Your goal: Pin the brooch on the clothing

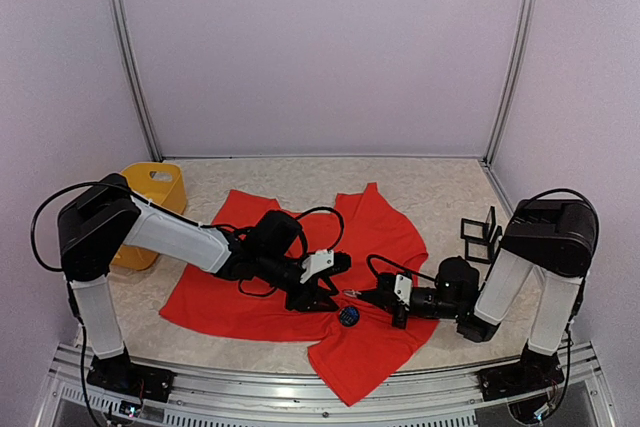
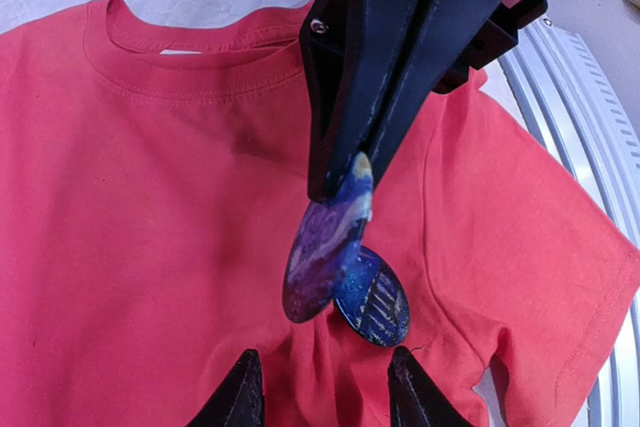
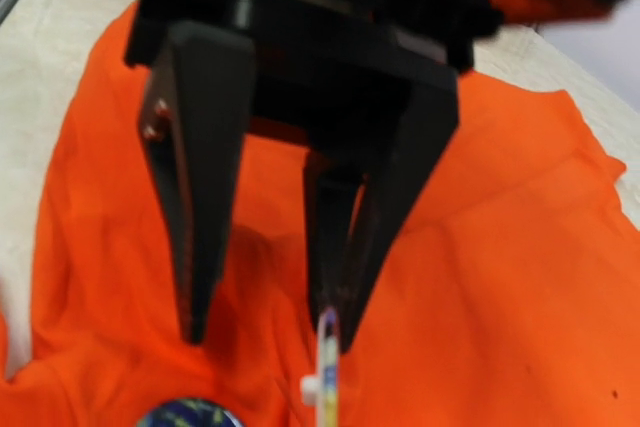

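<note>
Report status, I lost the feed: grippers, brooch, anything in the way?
Right gripper shut on brooch, over red T-shirt. Left gripper open opposite. Second blue disc on shirt just beside.

Both arms reach low over the red T-shirt (image 1: 300, 287). The right gripper clamps a brooch (image 2: 325, 247); the left gripper, jaws apart, faces it closely.

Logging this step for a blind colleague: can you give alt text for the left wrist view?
A closed black gripper pinches a purple-blue oval brooch edge-on just above a red T-shirt. A second dark blue disc lies on the fabric beneath it, near the sleeve seam.
</note>
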{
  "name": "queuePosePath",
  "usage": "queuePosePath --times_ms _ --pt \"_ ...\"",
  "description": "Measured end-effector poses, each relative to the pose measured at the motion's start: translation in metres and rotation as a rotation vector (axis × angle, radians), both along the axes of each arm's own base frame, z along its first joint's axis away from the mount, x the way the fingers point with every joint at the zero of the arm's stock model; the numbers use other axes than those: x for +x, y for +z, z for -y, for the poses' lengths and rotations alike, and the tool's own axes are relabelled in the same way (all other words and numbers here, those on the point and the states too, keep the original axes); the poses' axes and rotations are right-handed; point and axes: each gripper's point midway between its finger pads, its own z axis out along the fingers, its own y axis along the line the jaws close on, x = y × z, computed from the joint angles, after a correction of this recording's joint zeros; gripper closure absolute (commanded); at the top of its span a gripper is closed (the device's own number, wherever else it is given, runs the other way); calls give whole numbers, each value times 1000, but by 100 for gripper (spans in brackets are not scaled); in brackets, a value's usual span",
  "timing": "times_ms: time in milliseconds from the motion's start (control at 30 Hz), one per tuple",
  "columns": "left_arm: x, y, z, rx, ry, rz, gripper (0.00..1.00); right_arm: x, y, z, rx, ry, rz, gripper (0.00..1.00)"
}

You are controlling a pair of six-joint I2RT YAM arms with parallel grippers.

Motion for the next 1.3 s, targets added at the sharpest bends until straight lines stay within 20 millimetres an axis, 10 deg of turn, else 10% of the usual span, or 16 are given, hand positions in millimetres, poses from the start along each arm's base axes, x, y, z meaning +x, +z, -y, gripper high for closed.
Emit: queuePosePath --times_ms 367,567,1300 --pt "6 1 8 23 32 54 72 17 -5 8 -37 -100 38 100" --pt "11 -4 9 49 46 66 100 18 -12 10 -67 -106 37 100" --pt "4 0 13 15 37 20 100 9 -27 -2 -160 -67 121 100"
